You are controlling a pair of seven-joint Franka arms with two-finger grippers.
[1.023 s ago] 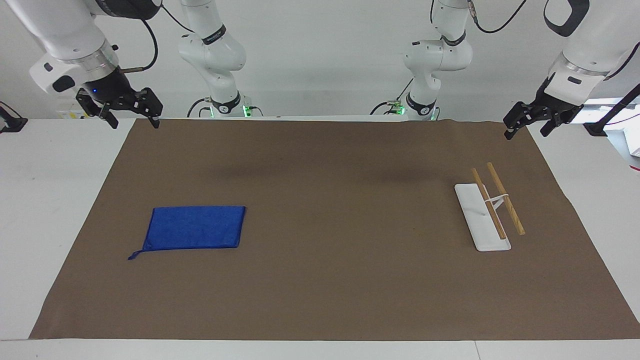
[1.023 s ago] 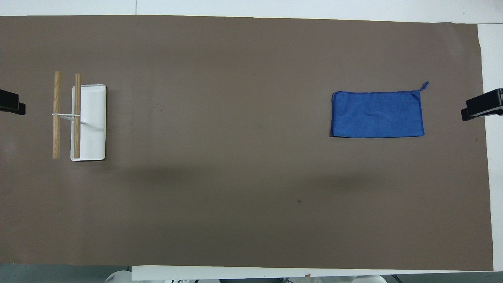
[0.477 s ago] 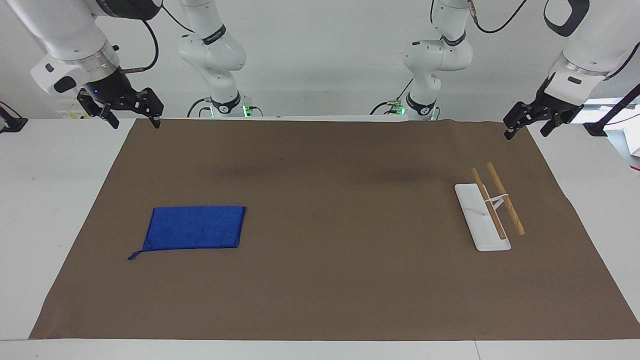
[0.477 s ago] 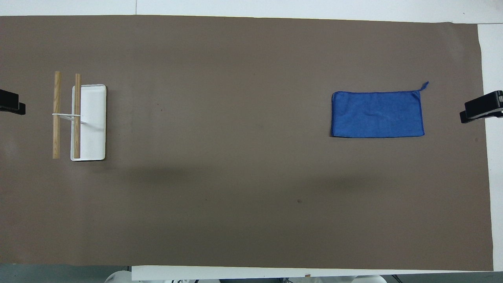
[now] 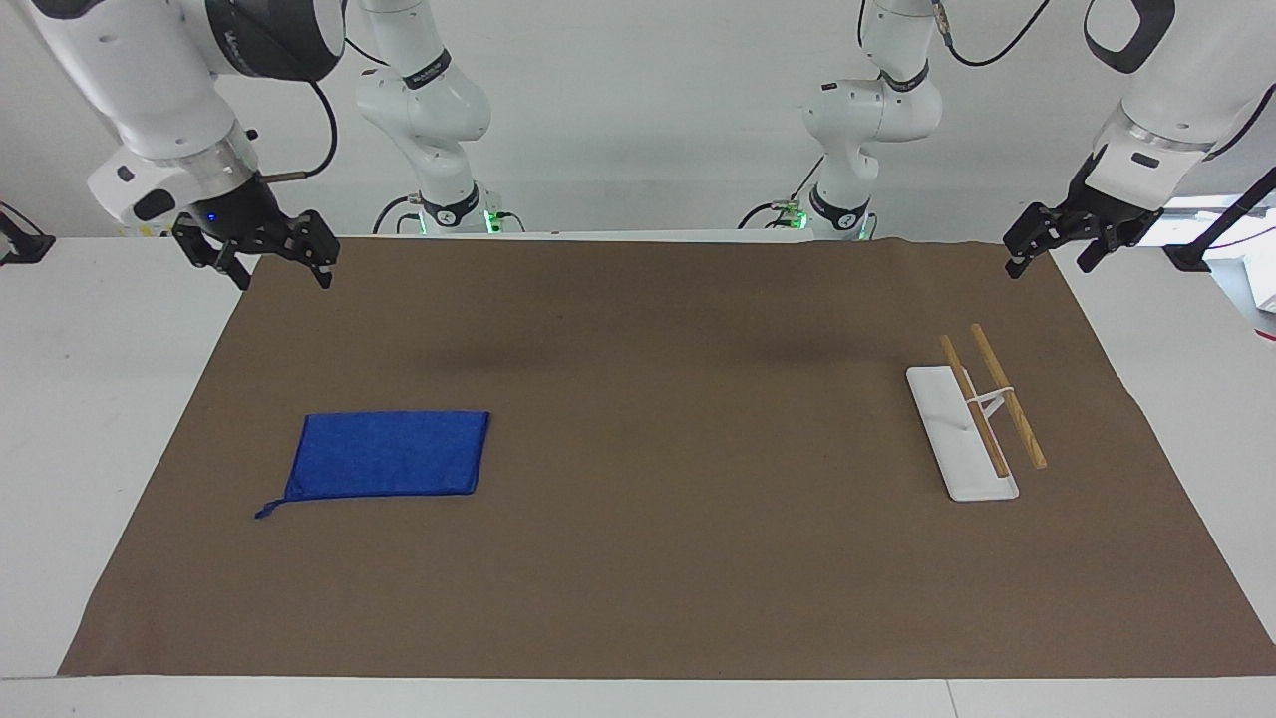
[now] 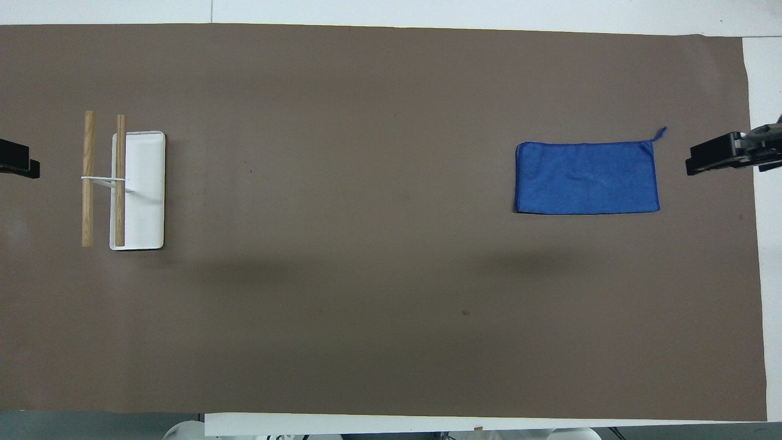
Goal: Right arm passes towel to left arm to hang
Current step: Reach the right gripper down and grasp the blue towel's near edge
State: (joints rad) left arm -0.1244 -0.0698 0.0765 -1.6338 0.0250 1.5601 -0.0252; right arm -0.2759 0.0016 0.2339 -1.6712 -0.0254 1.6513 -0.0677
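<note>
The blue towel (image 5: 389, 454) lies flat on the brown mat toward the right arm's end of the table, and shows in the overhead view (image 6: 586, 177). Its corner loop points away from the robots. My right gripper (image 5: 282, 274), with the blue wrist light, is open and empty. It hangs in the air over the mat's edge at its own end of the table, apart from the towel; its tip shows in the overhead view (image 6: 712, 160). My left gripper (image 5: 1047, 261) is open and empty, waiting over the mat's edge at the left arm's end (image 6: 18, 165).
A white rack (image 5: 957, 434) with two wooden rails stands on the mat toward the left arm's end (image 6: 143, 189). The brown mat (image 5: 678, 558) covers most of the white table. Two more white arms stand idle at the robots' side.
My right gripper has moved down and in over the mat's edge, toward the towel. The left arm, the towel and the rack have not moved.
</note>
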